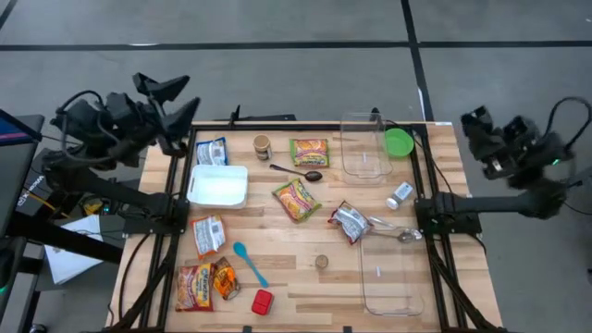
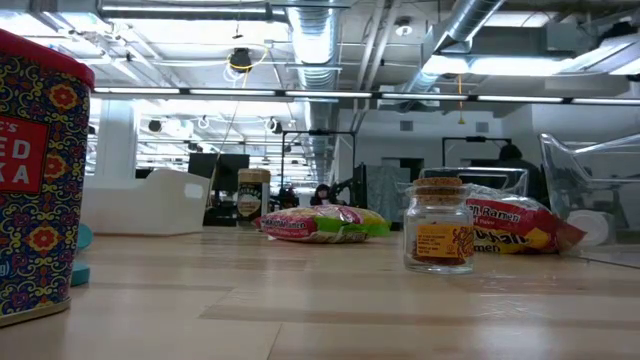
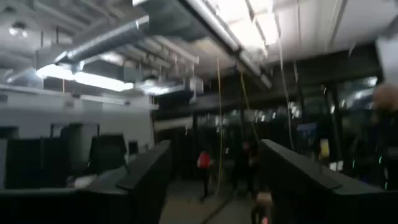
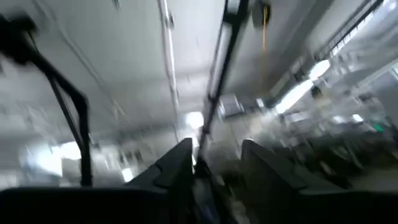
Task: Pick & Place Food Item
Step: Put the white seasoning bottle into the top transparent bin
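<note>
Slatted wooden table (image 1: 305,277), crinkly packets (image 1: 296,200).

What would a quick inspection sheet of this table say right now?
Surface: wooden table, black frame.
Job's things: noodle packets and snack bags lie loose; white bin, two clear tubs.
Clutter: jar, green bowl, blue spoon, red tin.
Grippers: left gripper off the far left corner, open, empty; right gripper off the right edge, fingers apart, empty.
Cables: black leads on both arms.
Surroundings: grey floor, papers at left.
</note>
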You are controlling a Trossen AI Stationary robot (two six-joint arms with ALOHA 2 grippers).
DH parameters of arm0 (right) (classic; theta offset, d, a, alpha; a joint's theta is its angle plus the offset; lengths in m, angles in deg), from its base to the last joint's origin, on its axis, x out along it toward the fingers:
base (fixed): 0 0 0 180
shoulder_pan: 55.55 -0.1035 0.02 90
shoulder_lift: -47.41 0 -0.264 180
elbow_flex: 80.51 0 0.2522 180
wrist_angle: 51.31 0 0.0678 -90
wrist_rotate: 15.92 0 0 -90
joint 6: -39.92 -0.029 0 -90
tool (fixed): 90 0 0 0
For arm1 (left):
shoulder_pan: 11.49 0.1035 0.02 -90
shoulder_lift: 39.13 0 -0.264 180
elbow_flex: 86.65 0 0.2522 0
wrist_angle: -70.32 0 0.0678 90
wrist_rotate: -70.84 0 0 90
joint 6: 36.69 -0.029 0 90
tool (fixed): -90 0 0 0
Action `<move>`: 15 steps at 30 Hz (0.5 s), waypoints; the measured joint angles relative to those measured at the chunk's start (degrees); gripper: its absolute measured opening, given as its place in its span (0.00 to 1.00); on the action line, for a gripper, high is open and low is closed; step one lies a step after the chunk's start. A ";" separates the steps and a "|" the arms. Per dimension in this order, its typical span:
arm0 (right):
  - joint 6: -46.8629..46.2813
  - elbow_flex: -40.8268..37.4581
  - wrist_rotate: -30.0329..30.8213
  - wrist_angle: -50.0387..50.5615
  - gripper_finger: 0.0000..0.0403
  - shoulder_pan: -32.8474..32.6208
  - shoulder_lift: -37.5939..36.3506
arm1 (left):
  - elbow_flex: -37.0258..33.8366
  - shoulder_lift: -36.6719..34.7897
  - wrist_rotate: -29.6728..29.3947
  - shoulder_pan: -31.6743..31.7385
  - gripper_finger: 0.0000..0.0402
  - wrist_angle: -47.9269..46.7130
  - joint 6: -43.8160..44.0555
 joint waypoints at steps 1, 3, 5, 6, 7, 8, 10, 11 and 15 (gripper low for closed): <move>0.97 5.39 0.32 8.25 0.43 0.00 2.77 | 0.00 -0.05 -1.22 -0.04 0.64 -1.07 -0.04; 1.56 15.44 1.12 25.45 0.53 0.00 8.32 | 0.00 -0.13 -2.75 -0.04 0.66 -3.20 -0.07; 1.68 24.79 1.71 41.57 0.63 0.02 14.47 | 0.00 -0.17 -3.08 -0.04 0.67 -4.71 0.04; 1.70 28.80 1.69 49.31 0.67 0.02 17.55 | 0.00 -0.25 -3.15 -0.04 0.67 -5.37 0.10; 1.85 32.55 1.42 56.81 0.71 0.00 20.82 | 0.00 -0.33 -3.15 -0.04 0.67 -6.19 0.11; 2.08 35.96 0.57 63.80 0.73 0.00 23.89 | 0.00 -0.38 -3.15 -0.04 0.67 -6.62 0.13; 3.95 41.37 -1.13 77.67 0.77 0.00 29.56 | 0.00 -0.62 -3.15 -0.04 0.66 -7.52 0.14; 5.40 43.41 -1.78 84.27 0.79 0.00 32.15 | 0.00 -0.77 -3.15 -0.04 0.66 -7.84 0.14; 8.64 43.52 -4.53 91.48 0.80 0.00 37.62 | 0.00 -0.89 -3.28 -0.02 0.65 -8.94 0.14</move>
